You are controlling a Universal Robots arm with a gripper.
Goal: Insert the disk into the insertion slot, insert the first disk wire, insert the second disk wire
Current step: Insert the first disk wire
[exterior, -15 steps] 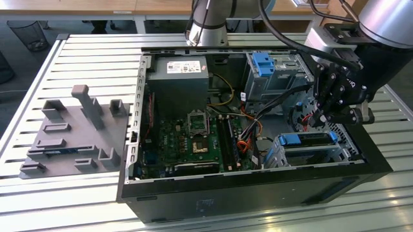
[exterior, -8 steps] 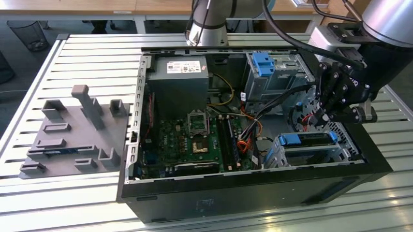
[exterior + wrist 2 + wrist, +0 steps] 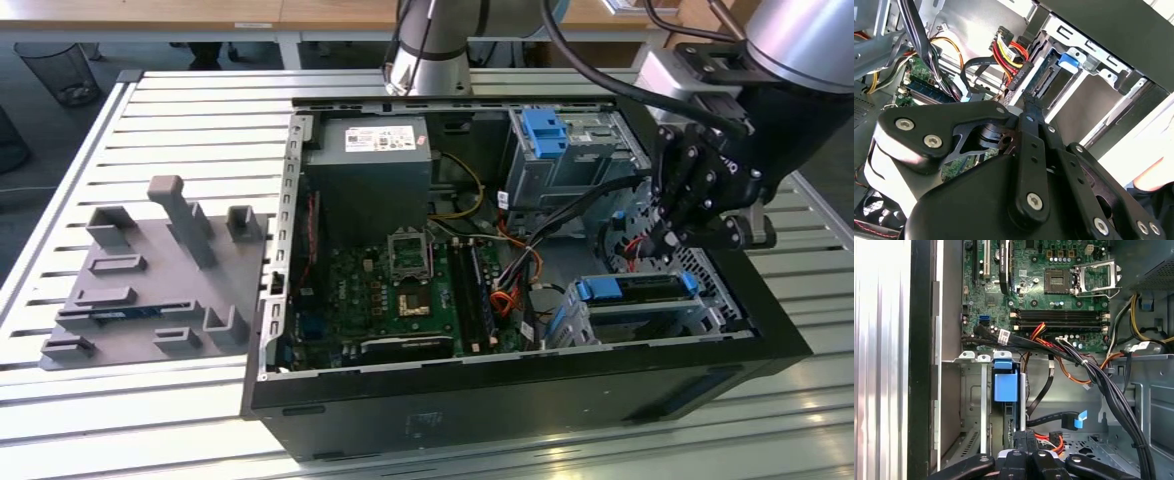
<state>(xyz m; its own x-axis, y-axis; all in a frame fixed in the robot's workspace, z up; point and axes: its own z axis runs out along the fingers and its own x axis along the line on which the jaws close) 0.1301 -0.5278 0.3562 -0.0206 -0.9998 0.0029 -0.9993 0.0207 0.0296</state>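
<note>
The disk (image 3: pixel 638 288), in its blue carrier (image 3: pixel 1005 385), sits inside the insertion slot (image 3: pixel 583 322), the low perforated cage at the case's front right. My gripper (image 3: pixel 663 238) hangs just above the disk's rear end. In the second wrist view its fingers (image 3: pixel 1028 100) are shut at a black plug (image 3: pixel 1020 74) with red, yellow and black wires, the first disk wire, close beside the disk's connector edge (image 3: pixel 1046 77). In the first wrist view the gripper (image 3: pixel 1025 436) has red wires (image 3: pixel 1048 438) coming out beside it. A second black cable with a blue plug (image 3: pixel 1076 420) lies loose nearby.
A taller grey cage with a blue latch (image 3: pixel 541 130) stands behind the gripper. The motherboard (image 3: pixel 400 280) and power supply (image 3: pixel 367 165) take up the case's left half. A thick black cable bundle (image 3: pixel 1114 395) crosses beside the slot. A grey fixture block (image 3: pixel 147 270) sits on the slatted table.
</note>
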